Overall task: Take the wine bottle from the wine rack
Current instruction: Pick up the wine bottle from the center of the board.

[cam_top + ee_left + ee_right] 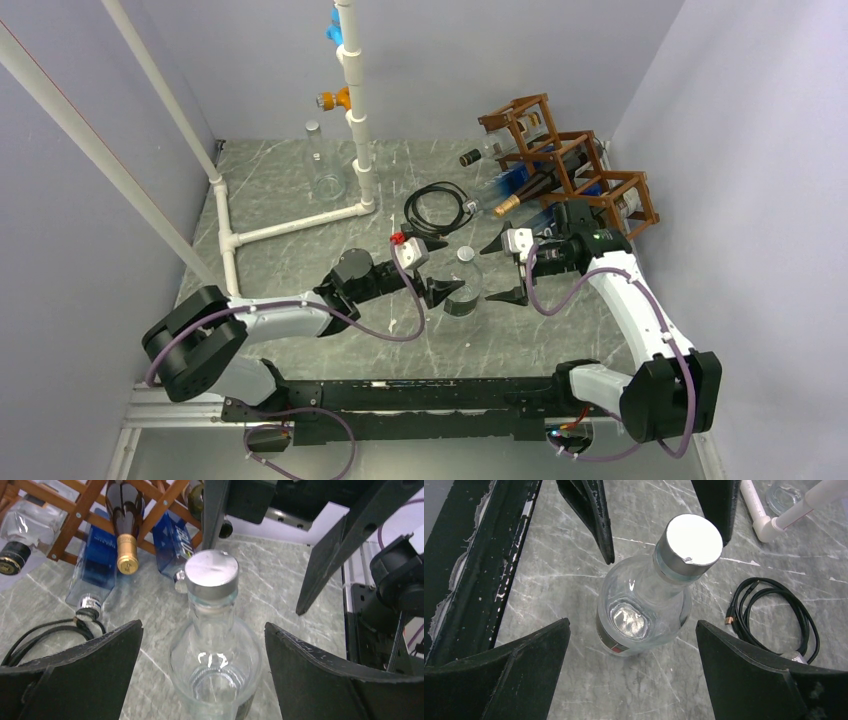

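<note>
So the clear bottle is standing upright on the table, already clear of the wine rack, which sits around 1 o'clock from it. A gold-topped bottle and some blue ones lie in the rack's cells, necks poking out toward the arms, handy for pulling. The left gripper comes in from 9 o'clock and the right gripper from 3. Both are wide open, their fingers flanking the glass without touching it. My guess is this bottle counts as off the rack and is about to be grasped.
</note>
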